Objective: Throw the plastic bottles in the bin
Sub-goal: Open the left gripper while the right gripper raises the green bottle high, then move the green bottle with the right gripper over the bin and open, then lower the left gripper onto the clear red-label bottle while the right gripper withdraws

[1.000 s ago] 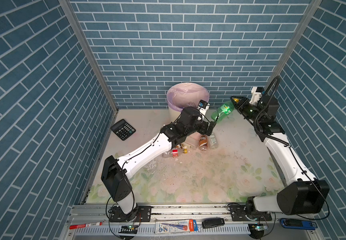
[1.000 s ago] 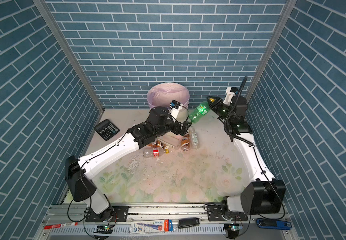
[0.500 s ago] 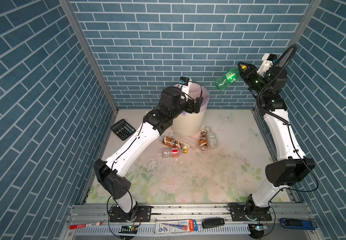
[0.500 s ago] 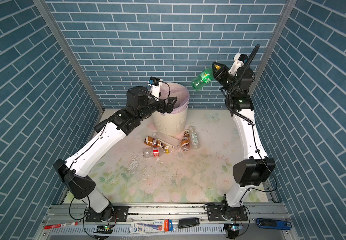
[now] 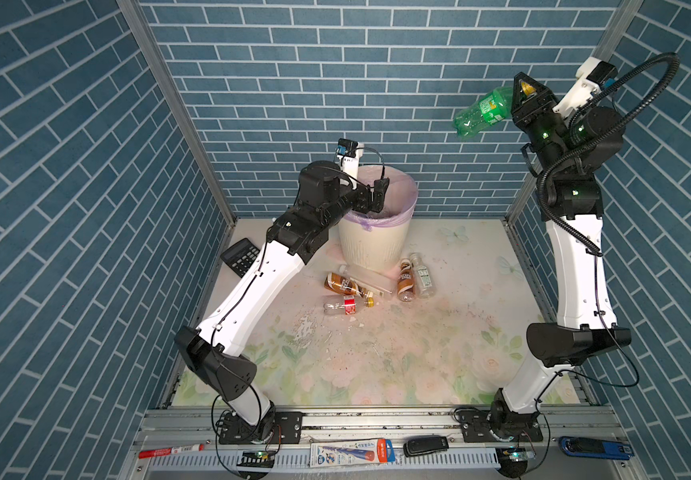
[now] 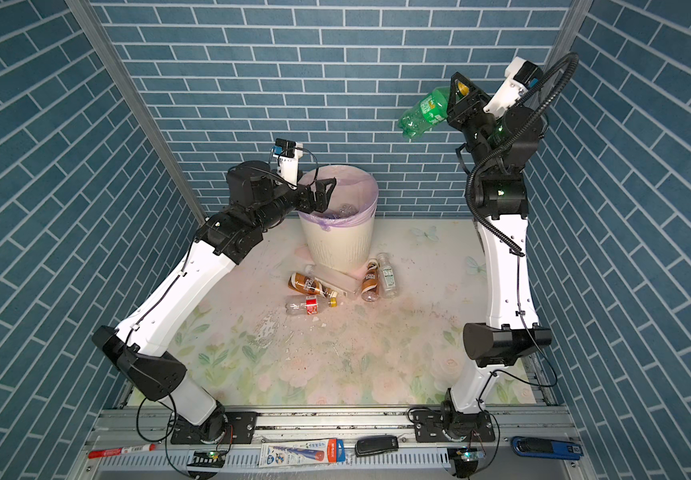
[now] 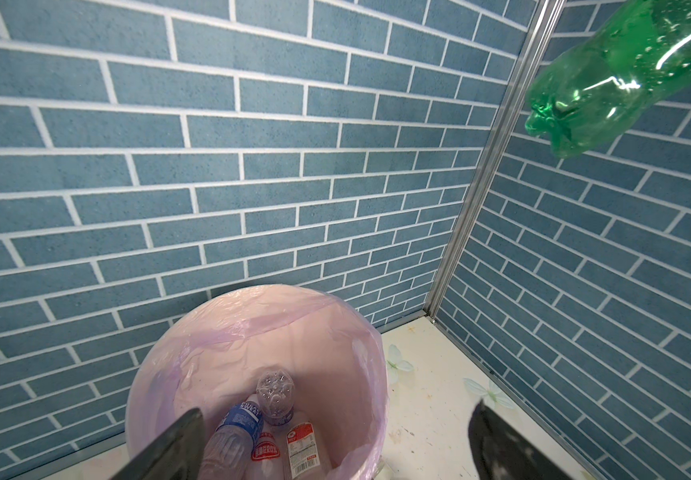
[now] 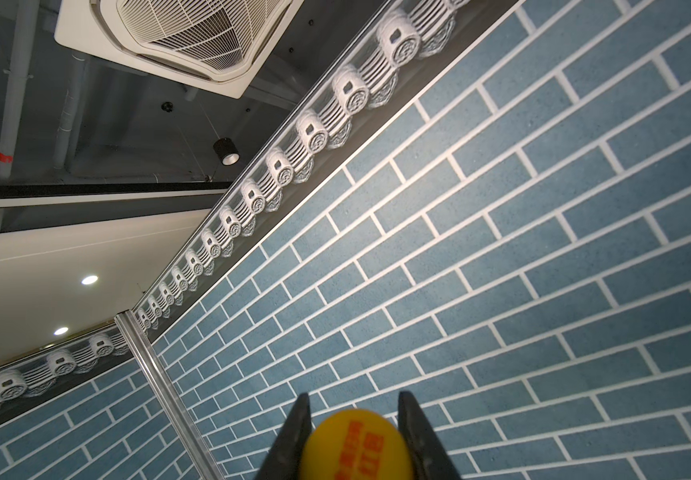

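One floral tabletop (image 5: 377,365) carries the scene, and two white-and-black arms rise from its near edge. By the far wall stands the bin (image 5: 373,245), upright, its lilac bag folded over the rim. The left pincer (image 5: 378,195) hangs over the left part of the bin's mouth, jaws spread wide with nothing between them. The left wrist view looks past its fingers (image 7: 169,444) into the bag, where several bottles lie, among them a blue-labelled bottle (image 7: 238,428) and a clear bottle (image 7: 275,395) seen base-on. The right pincer (image 5: 522,85) is raised high, well above and to the right of the bin, clamped on the neck of the green bottle (image 5: 483,112), whose base tilts down toward the bin's side. Its yellow cap (image 8: 354,444) sits between the jaws in the right wrist view. Five more bottles lie on their sides just in front of the bin. A long clear bottle (image 5: 371,277) lies against the left brown-labelled bottle (image 5: 341,284), with a red-labelled bottle (image 5: 341,306) nearer the camera. The right brown-labelled bottle (image 5: 405,282) and a white-labelled bottle (image 5: 424,277) lie side by side. A black calculator (image 5: 241,257) lies by the left wall, partly under the left arm, and a red marker pen (image 5: 171,451) rests on the front rail.
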